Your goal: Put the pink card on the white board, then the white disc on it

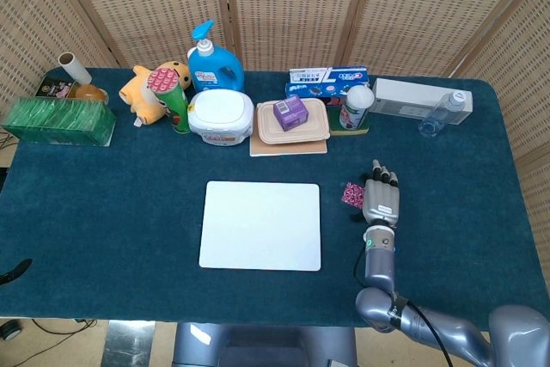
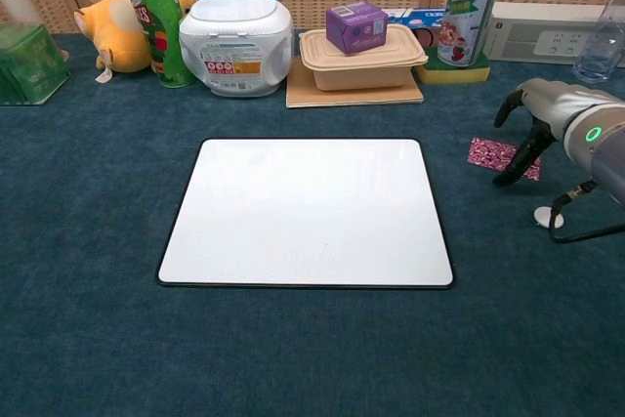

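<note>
The white board lies flat in the middle of the blue table. The pink patterned card lies on the cloth to the right of the board. My right hand hovers over the card's right end with its fingers arched downward; one fingertip touches or nearly touches the card. The hand holds nothing. The small white disc rests on the cloth in front of the card, below my wrist; the arm hides it in the head view. My left hand is out of sight but for a black fingertip at the left edge of the head view.
Along the back stand a green chips can, a white wipes tub, a beige lunch box with a purple carton, a printed can, a white power strip and a clear bottle. A green box sits far left.
</note>
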You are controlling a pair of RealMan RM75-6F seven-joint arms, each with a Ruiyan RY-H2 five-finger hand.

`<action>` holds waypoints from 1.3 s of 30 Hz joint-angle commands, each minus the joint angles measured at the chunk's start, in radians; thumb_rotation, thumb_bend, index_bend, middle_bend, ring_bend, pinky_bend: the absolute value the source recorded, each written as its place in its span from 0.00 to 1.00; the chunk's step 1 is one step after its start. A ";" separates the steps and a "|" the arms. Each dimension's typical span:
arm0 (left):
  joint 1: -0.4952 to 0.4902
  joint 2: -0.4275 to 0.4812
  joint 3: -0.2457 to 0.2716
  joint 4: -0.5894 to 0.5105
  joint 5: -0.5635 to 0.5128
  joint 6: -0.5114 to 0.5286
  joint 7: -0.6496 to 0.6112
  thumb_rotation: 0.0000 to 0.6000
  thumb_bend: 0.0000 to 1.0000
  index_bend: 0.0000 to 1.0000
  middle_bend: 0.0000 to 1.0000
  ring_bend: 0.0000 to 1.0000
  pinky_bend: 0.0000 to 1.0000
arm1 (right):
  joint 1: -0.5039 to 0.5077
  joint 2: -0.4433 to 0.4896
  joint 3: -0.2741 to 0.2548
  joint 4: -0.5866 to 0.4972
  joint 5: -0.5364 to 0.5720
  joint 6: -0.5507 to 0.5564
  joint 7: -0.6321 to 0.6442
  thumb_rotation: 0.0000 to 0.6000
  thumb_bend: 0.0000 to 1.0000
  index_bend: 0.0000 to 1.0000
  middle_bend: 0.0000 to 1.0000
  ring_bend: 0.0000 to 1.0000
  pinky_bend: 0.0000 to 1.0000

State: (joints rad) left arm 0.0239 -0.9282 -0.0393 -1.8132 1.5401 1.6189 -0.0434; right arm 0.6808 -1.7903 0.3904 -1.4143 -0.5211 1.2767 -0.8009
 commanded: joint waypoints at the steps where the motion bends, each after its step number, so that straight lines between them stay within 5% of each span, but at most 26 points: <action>1: 0.000 -0.001 -0.001 0.000 -0.003 0.000 0.002 1.00 0.07 0.00 0.00 0.00 0.00 | 0.003 -0.003 0.002 0.014 0.009 -0.008 0.004 1.00 0.08 0.31 0.00 0.00 0.00; 39: -0.011 -0.014 0.002 -0.020 -0.001 -0.016 0.061 1.00 0.07 0.00 0.00 0.00 0.00 | 0.066 0.092 0.043 0.019 0.280 -0.128 -0.043 1.00 0.13 0.35 0.00 0.00 0.00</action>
State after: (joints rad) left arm 0.0126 -0.9419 -0.0377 -1.8329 1.5391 1.6025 0.0170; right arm 0.7464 -1.6993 0.4336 -1.3962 -0.2422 1.1495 -0.8447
